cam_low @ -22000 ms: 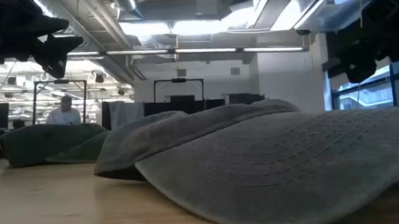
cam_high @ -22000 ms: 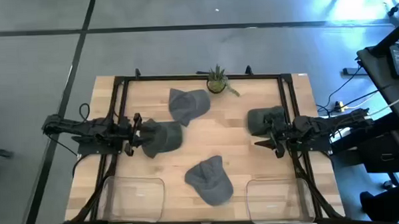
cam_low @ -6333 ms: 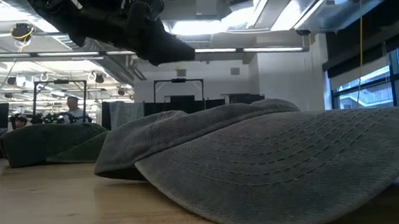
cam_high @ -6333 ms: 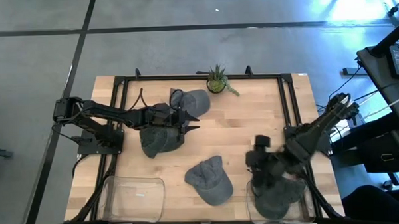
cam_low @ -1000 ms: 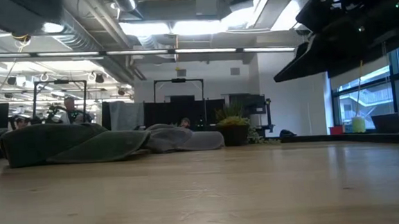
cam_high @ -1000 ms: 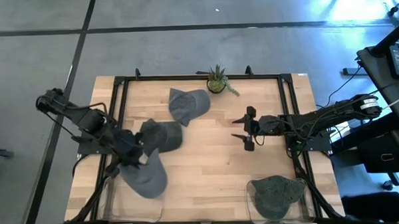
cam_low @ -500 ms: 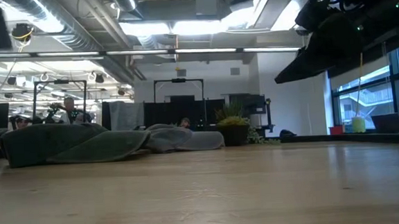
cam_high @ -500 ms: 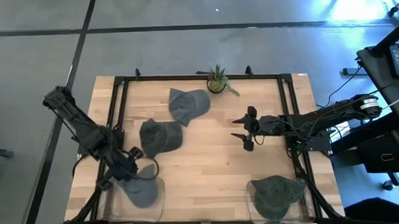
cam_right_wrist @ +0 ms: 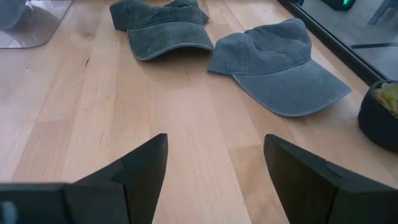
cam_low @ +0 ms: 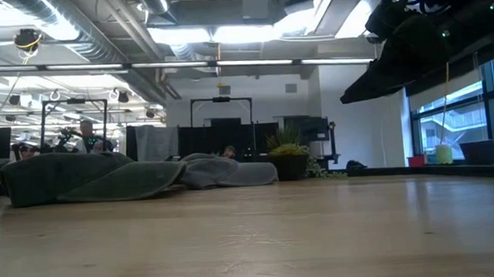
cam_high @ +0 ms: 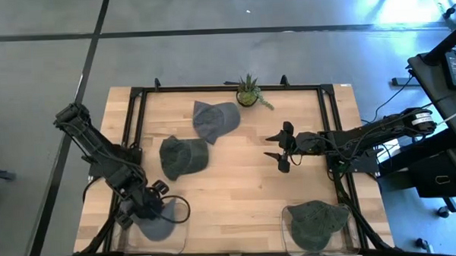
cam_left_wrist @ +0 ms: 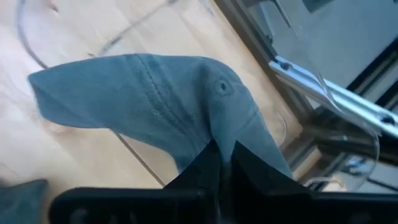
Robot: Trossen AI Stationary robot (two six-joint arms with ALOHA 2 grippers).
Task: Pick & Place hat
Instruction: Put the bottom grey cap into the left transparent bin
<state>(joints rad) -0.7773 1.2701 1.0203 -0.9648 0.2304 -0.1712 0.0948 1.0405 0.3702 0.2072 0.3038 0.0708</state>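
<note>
My left gripper is at the near left, shut on a grey-blue hat over the clear left bin. The hat's crown button and brim show ahead of the fingers. Two more hats lie on the table: a dark grey one and a blue-grey one. A green hat lies in the right bin. My right gripper hovers open at the table's middle right, holding nothing. My left gripper pinches a drawn-up fold of the hat's crown between its two fingers, a little back from the crown button. The fingers slant down toward the near-left corner. The hat spreads out ahead of them over the bin; whether it touches the bin's floor I cannot tell.
A potted plant stands at the far edge's middle. A black frame rail runs around the table. Bare wood lies between the two bins and under my right gripper.
My left gripper has carried the grey-blue hat toward the table's near-left corner, from between the two bins to over the left bin. My right gripper has moved sideways and opened wider.
</note>
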